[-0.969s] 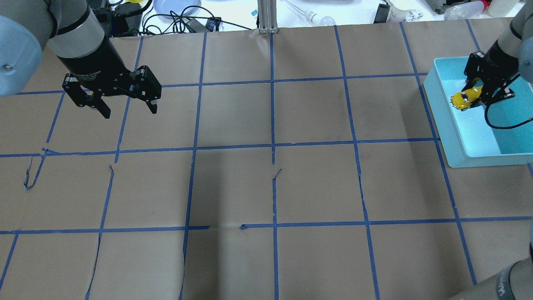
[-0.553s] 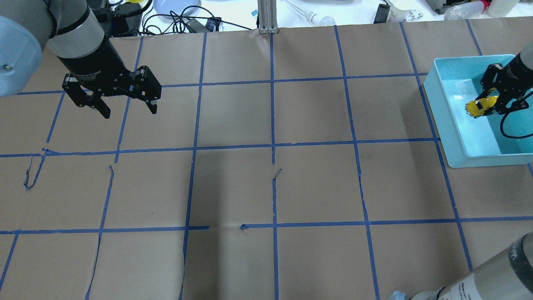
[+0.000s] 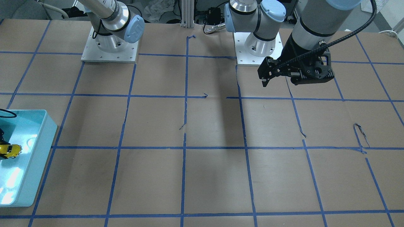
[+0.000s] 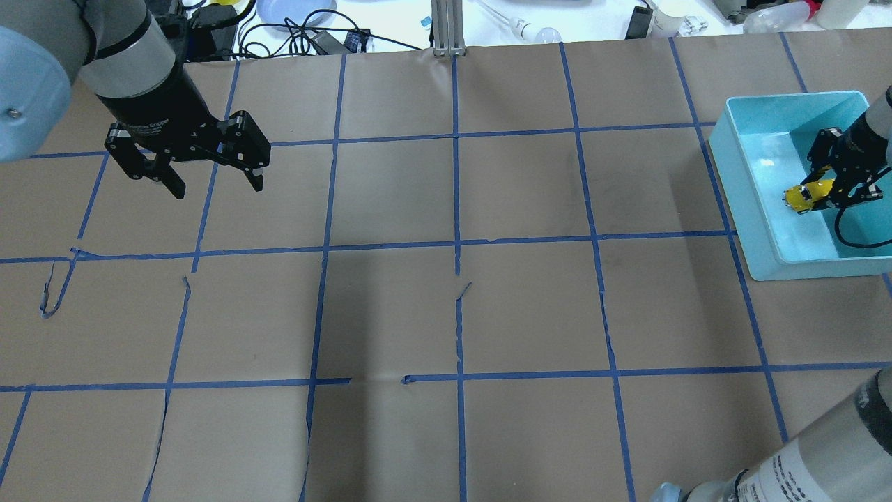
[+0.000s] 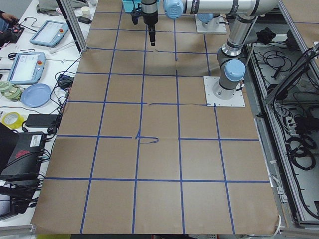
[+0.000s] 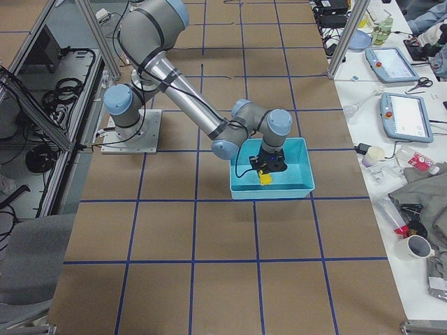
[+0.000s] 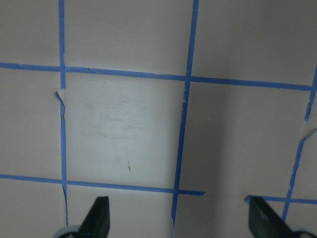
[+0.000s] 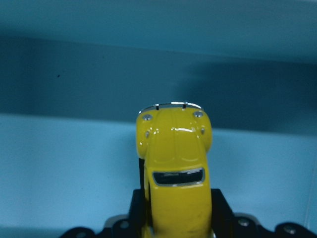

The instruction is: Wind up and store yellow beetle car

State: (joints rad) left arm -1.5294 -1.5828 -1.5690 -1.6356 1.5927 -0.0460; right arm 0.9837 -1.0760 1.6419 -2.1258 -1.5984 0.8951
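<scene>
The yellow beetle car (image 4: 807, 197) is held in my right gripper (image 4: 828, 189), low inside the light blue bin (image 4: 751, 233) at the table's right. The right wrist view shows the car (image 8: 176, 163) from above, gripped between the black fingers (image 8: 221, 210), its nose toward the bin's wall. The car also shows in the front view (image 3: 9, 150) and the right side view (image 6: 265, 179). I cannot tell whether it touches the bin's floor. My left gripper (image 4: 217, 187) is open and empty above the table's far left, its fingertips (image 7: 99, 210) spread wide.
Brown paper with a blue tape grid covers the table (image 4: 453, 307); some tape strips are peeled up (image 4: 52, 293). Cables, a plate and devices lie beyond the far edge (image 4: 306, 28). The bin (image 3: 41, 151) holds nothing else that I can see.
My right gripper has carried the car down and rightward, deeper into the blue bin. The left arm has not moved.
</scene>
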